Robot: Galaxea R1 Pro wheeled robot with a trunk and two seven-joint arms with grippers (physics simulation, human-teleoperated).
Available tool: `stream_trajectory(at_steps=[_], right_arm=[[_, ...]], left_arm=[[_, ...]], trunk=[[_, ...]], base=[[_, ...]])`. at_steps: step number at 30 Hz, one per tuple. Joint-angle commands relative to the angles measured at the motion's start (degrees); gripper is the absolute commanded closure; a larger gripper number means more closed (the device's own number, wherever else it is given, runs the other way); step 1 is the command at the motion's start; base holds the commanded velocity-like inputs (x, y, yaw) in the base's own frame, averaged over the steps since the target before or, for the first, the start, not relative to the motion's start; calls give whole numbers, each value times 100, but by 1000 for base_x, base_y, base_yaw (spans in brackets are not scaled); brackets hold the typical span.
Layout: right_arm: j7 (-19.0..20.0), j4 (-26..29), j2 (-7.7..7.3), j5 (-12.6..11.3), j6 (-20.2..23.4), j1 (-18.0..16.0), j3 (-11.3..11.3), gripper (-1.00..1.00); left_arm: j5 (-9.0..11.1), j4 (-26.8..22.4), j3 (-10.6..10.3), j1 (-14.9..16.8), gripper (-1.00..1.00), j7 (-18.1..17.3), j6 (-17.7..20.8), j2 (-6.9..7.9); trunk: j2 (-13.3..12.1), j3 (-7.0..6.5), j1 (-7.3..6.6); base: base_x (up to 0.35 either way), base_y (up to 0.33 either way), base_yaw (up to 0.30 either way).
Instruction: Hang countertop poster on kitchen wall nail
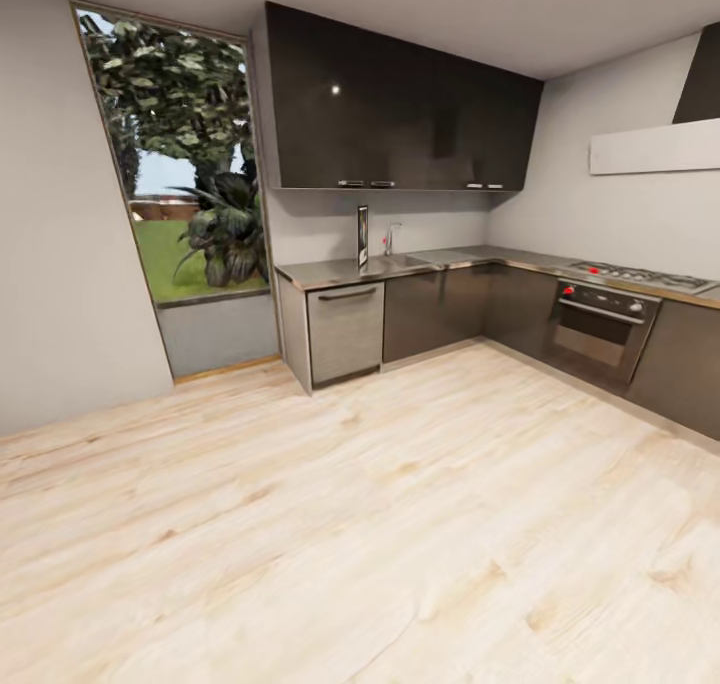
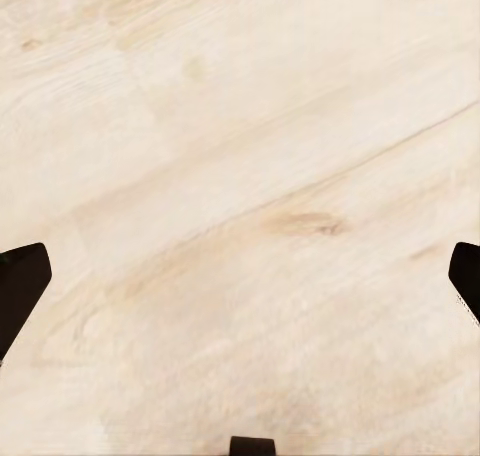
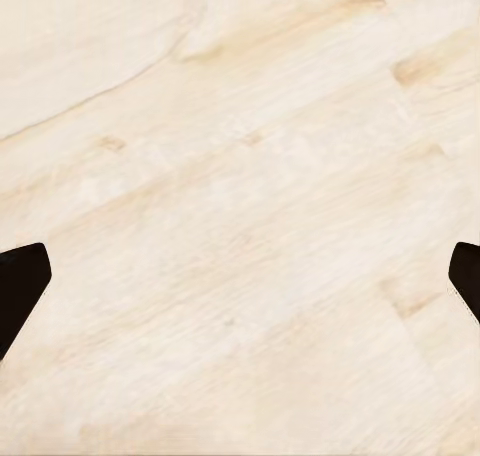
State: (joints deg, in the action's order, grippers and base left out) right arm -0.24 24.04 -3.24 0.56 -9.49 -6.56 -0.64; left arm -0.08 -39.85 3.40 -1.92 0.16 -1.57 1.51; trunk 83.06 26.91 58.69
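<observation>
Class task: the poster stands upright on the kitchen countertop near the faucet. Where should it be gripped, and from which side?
Probably its upper side edges: the poster stands tall, thin and upright beside the faucet. Come from the open floor side, since the wall lies behind the countertop.

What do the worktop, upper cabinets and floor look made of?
Kitchen countertop: looks like brushed metal, grey with a dull sheen.
Upper cabinets: dark, glossy fronts, perhaps lacquer or laminate; a light spot reflects on them.
Floor: pale wood planks, matte, with grain and knots clear in both wrist views; could be wood-look laminate.
</observation>
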Motion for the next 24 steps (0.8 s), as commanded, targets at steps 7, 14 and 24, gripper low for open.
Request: stream_trajectory(at_steps=[7, 14, 24], right_arm=[[-2, -4, -1, 6, -17, -3, -6, -100], [-2, -4, -1, 6, -17, -3, -6, -100], [-4, -4, -1, 6, -17, -1, -6, -100]], left_arm=[[-1, -5, 3, -1, -100, 2, -10, -1], [-1, -5, 3, -1, -100, 2, -10, -2], [-1, -5, 3, -1, -100, 1, -10, -2]], trunk=[[2, 5, 4], [2, 5, 4], [2, 5, 4]], base=[[338, 0, 0], [338, 0, 0], [338, 0, 0]])
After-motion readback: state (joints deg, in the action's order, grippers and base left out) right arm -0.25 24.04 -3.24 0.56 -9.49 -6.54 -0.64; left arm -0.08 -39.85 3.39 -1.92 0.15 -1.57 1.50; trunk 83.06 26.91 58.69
